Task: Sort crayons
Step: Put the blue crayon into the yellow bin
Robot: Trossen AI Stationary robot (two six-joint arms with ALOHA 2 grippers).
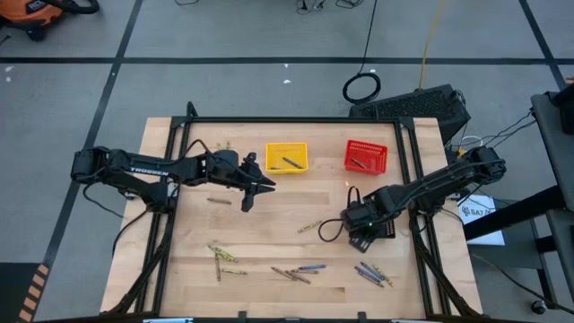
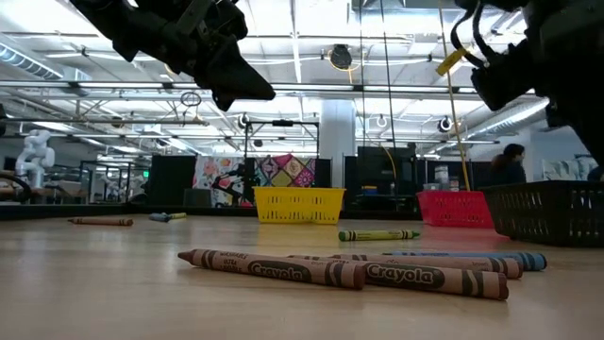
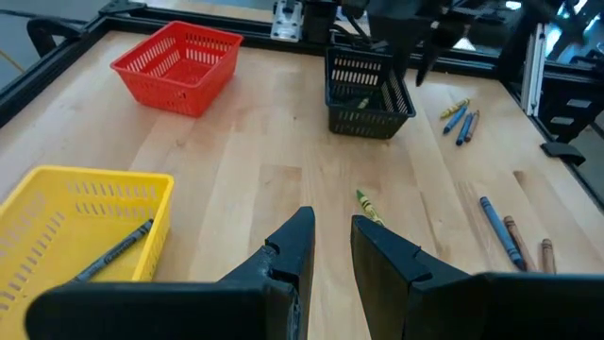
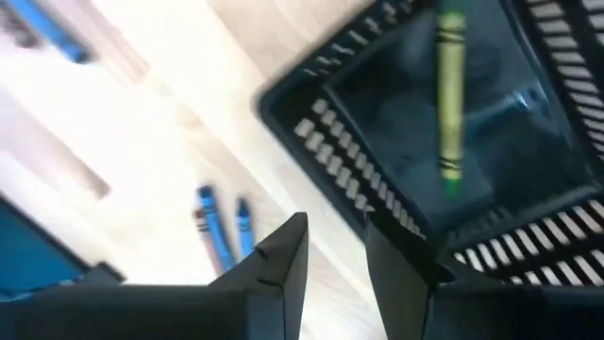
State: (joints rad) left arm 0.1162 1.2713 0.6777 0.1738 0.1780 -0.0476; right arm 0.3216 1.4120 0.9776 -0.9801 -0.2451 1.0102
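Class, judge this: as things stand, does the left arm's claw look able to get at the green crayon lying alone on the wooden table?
Probably yes: the left claw is open, and bare wood lies between it and the green crayon.

A yellow basket, a red basket and a black basket stand on the wooden table.

Robotics lab, exposed ceiling trusses, taped concrete floor

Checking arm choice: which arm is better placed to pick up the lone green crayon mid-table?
Probably left. The left gripper hovers empty, and its wrist view looks straight at the green crayon. The right gripper is over the black basket.
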